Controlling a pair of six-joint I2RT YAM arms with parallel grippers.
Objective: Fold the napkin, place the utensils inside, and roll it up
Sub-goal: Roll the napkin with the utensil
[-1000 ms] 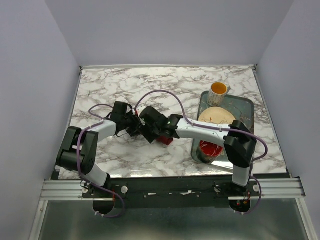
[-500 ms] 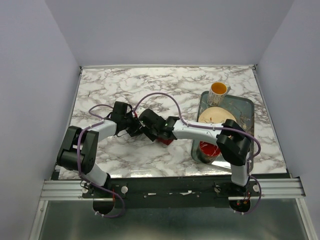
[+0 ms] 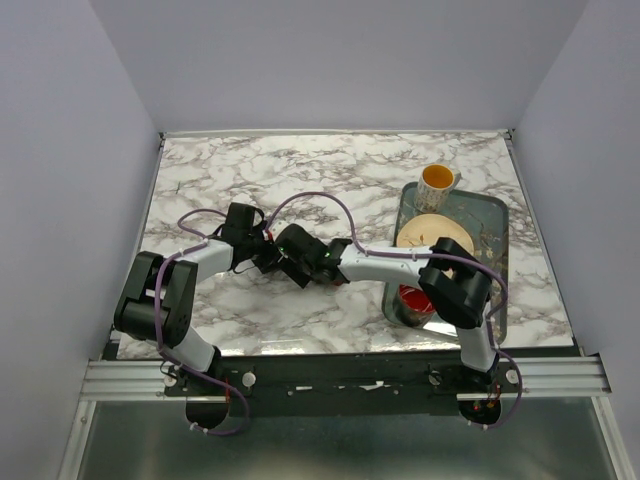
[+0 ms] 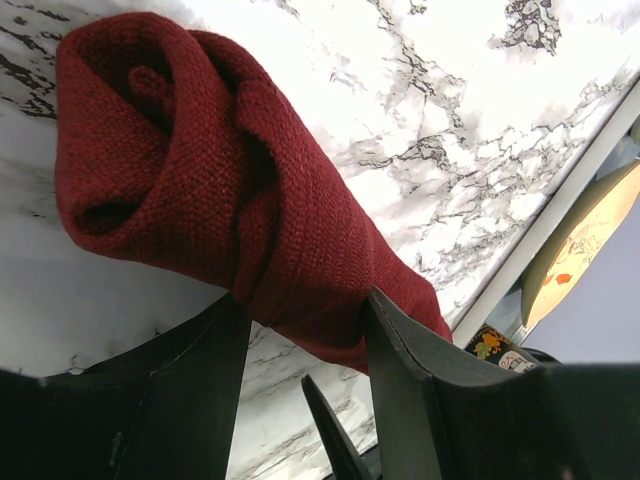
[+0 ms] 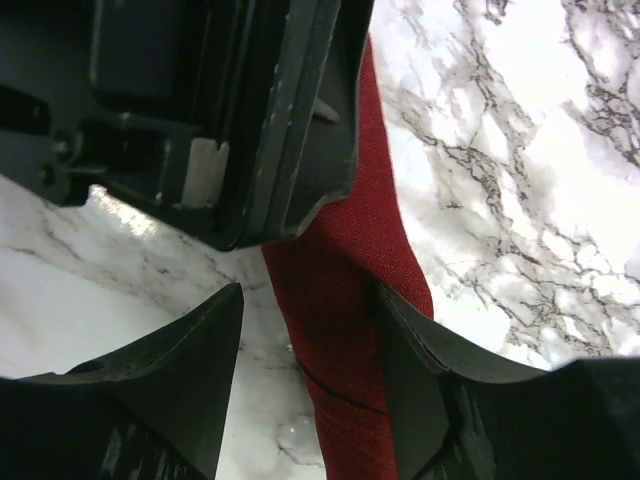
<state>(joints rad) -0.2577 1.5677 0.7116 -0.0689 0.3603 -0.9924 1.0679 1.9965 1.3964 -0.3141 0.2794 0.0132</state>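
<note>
The napkin (image 4: 230, 190) is a dark red cloth rolled into a thick tube lying on the marble table. My left gripper (image 4: 305, 300) is shut on it, both fingers pressing the roll's sides near one end. My right gripper (image 5: 310, 290) straddles the napkin (image 5: 345, 300) further along. It is open: the right finger touches the cloth and bare marble shows beside the left finger. From above, the left gripper (image 3: 268, 258) and right gripper (image 3: 290, 264) meet at the table's middle left and cover most of the roll. The utensils are not in view.
A grey metal tray (image 3: 497, 215) at the right holds a cream plate (image 3: 435, 232) and a red bowl (image 3: 415, 300). A white mug (image 3: 438, 180) with a yellow inside stands at its far corner. The left gripper's body (image 5: 200, 100) hangs close over my right fingers.
My right gripper has come down, so its wrist now covers most of the red end of the roll that showed from above. The left arm has stayed put.
</note>
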